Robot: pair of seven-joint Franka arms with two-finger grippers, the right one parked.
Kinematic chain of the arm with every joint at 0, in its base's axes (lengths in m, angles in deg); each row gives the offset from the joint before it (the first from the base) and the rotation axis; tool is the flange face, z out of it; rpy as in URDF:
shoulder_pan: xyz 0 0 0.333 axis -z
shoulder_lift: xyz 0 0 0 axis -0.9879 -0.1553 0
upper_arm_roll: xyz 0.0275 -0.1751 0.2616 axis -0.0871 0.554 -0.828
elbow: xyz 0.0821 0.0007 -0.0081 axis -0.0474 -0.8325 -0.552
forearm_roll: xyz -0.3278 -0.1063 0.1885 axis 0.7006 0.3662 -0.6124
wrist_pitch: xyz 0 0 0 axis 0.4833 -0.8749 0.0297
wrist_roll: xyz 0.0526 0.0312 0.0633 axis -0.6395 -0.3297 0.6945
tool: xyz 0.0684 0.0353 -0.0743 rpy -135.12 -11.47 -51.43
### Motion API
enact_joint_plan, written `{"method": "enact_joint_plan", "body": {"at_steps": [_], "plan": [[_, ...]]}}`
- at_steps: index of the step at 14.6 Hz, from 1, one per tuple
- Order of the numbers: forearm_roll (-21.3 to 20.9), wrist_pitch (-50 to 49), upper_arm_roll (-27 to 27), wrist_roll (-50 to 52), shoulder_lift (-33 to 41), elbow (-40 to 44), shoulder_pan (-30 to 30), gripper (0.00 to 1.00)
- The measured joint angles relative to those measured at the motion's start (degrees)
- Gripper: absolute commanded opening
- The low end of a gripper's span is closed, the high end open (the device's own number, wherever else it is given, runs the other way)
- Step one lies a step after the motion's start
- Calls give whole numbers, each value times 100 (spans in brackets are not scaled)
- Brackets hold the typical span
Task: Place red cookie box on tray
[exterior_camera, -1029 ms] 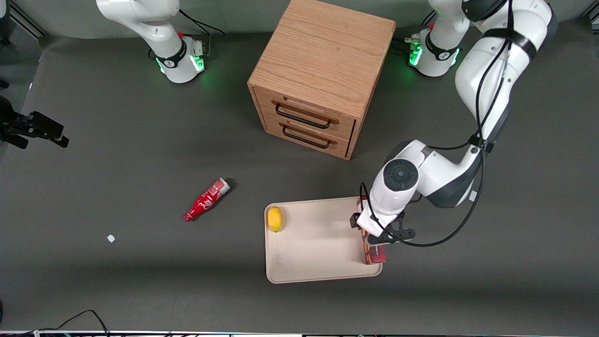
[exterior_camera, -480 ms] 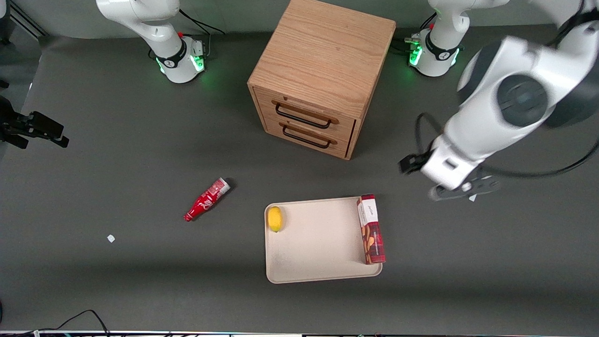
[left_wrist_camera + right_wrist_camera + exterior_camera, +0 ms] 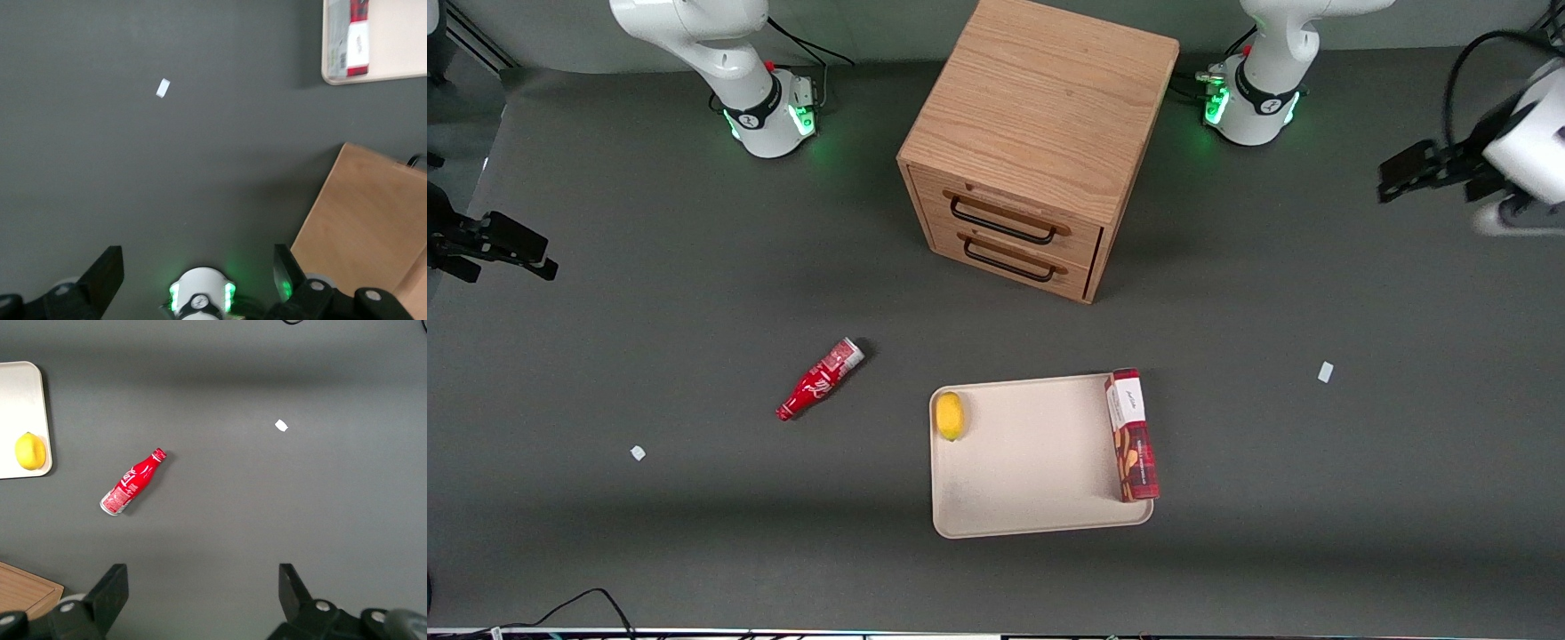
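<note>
The red cookie box (image 3: 1132, 436) lies flat on the beige tray (image 3: 1032, 480), along the tray's rim toward the working arm's end, its white end panel pointing at the drawer cabinet. The left wrist view catches that end of the box (image 3: 358, 33) on a corner of the tray (image 3: 400, 40). My left gripper (image 3: 1405, 173) hangs high near the working arm's end of the table, well apart from the box and farther from the front camera. It is open, and nothing sits between its fingers (image 3: 103, 277).
A wooden two-drawer cabinet (image 3: 1040, 133) stands farther from the front camera than the tray. A lemon (image 3: 950, 415) lies on the tray. A red soda bottle (image 3: 819, 380) lies toward the parked arm's end. White scraps (image 3: 1325, 372) (image 3: 638, 452) dot the mat.
My gripper let go of the cookie box, rose, and swung away toward the working arm's end of the table. The box stays on the tray.
</note>
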Motion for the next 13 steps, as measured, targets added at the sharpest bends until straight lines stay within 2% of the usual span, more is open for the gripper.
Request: {"method": "enact_joint_plan", "body": {"at_steps": [5, 13], "plan": [[10, 305, -413, -670, 1061, -1272, 7, 100], [-27, 365, -434, -692, 1024, -1173, 30, 100]]}}
